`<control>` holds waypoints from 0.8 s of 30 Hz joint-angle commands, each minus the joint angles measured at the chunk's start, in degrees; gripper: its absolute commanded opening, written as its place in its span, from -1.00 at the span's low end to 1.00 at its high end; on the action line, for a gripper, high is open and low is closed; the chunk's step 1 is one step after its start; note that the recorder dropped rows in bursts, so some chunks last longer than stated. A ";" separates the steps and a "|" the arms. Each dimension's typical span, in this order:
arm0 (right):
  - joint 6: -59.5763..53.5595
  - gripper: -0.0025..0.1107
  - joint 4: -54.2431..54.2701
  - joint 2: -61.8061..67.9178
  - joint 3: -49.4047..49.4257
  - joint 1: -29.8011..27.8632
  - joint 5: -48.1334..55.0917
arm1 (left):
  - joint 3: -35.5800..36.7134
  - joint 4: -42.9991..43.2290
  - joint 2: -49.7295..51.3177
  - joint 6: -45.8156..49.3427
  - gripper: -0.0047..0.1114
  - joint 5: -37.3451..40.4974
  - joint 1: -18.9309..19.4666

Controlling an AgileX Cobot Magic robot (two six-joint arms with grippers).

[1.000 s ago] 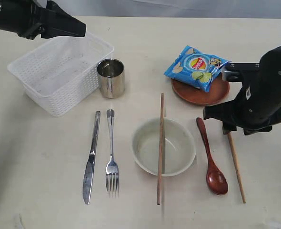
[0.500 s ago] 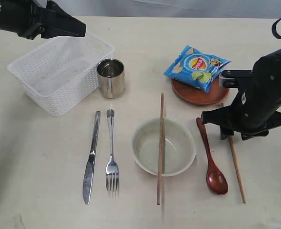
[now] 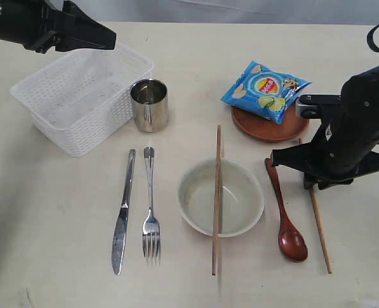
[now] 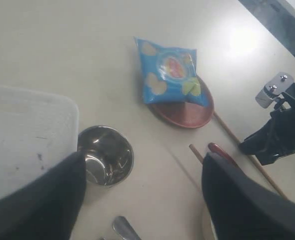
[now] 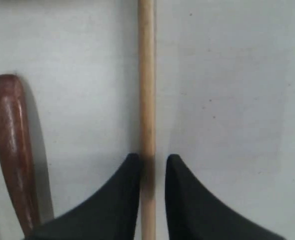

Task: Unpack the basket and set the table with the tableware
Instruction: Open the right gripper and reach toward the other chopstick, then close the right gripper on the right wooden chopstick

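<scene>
My right gripper (image 3: 310,183) (image 5: 152,160) is low over the table (image 3: 48,224), straddling the upper part of a wooden chopstick (image 3: 319,231) (image 5: 146,75). Its jaws are narrow: one finger is close above the stick, and a sliver of table shows beside the other. The red-brown spoon (image 3: 286,215) (image 5: 10,135) lies just beside it. The second chopstick (image 3: 217,154) rests across the cream bowl (image 3: 241,221). Knife (image 3: 123,212) and fork (image 3: 150,205) lie left of the bowl. My left gripper (image 3: 106,38) (image 4: 142,160) hovers open and empty above the white basket (image 3: 80,106) and steel cup (image 3: 149,102) (image 4: 106,156).
A blue snack packet (image 3: 264,90) (image 4: 170,75) lies on the small red-brown plate (image 3: 266,128) (image 4: 182,112), just behind my right gripper. The basket looks empty and stands at the back left, with the cup against its right side.
My right gripper came down slightly over the chopstick and its jaws have drawn in close around it. The left arm and the tableware have not moved.
</scene>
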 commanded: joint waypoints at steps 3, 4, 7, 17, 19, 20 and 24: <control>0.45 -0.83 0.26 -0.01 0.14 -0.37 0.35 | 0.37 -0.24 -0.42 0.36 0.15 0.40 -0.41; 0.53 -0.83 0.26 -0.01 0.14 -0.37 0.35 | 0.37 -0.24 -0.42 0.36 0.15 0.40 -0.41; 0.53 -0.83 0.26 -0.01 0.14 -0.37 0.35 | 0.37 -0.24 -0.42 0.36 0.15 0.40 -0.41; 0.71 -0.83 1.60 -0.01 0.14 -0.37 0.35 | 0.37 -0.24 -0.42 0.36 0.15 0.40 -0.41; 0.71 -0.83 1.59 -0.01 0.14 -0.37 0.81 | 0.37 -0.24 -0.42 0.36 0.15 0.40 -0.41; 0.71 -0.83 1.59 -0.01 0.14 -0.37 0.93 | 0.37 -0.24 -0.42 0.36 0.15 0.40 -0.41; 0.38 -0.39 1.59 -0.01 0.14 -0.37 1.04 | 0.37 -0.24 -0.42 0.36 0.15 0.40 -0.41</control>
